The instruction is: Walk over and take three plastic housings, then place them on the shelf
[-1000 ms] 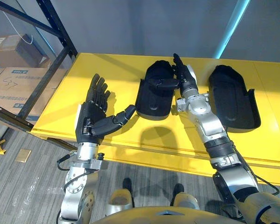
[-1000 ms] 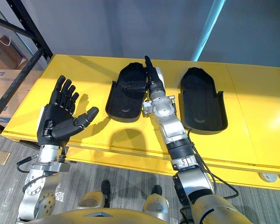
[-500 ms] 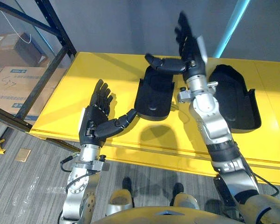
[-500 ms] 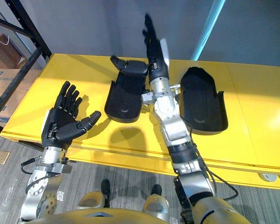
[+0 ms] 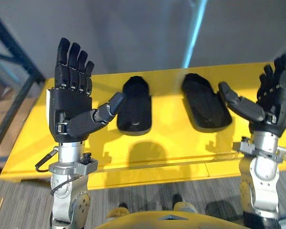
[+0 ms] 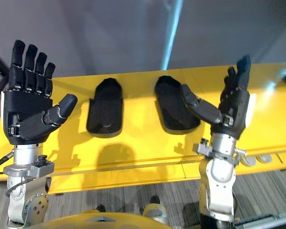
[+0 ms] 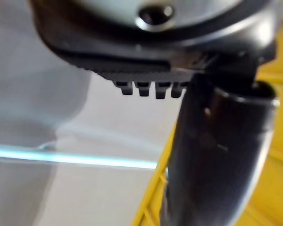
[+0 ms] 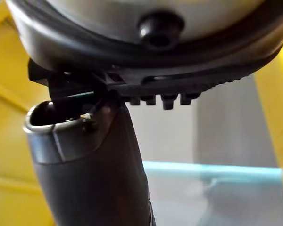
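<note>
Left robot hand [image 5: 71, 112] and right robot hand [image 5: 269, 114]: both upright over the near edge, fingers straight and spread, palms turned back toward the robot's head, nothing held. Left housing [image 5: 135, 107] and right housing [image 5: 206, 102] lie flat and apart on the yellow surface [image 5: 171, 148] between the hands; they are matte black plastic shells, shallow, with a rounded far end and a low thin rim. Probable risk: stiff fingers meeting that low rim on a smooth glossy top push a shell away, or it slips from a shallow pinch.

Matte black left hand [image 5: 69, 110] and right hand [image 5: 271, 117], ribbed segmented fingers, on silver-grey arms [image 5: 69, 200] with bolted wrist brackets.
</note>
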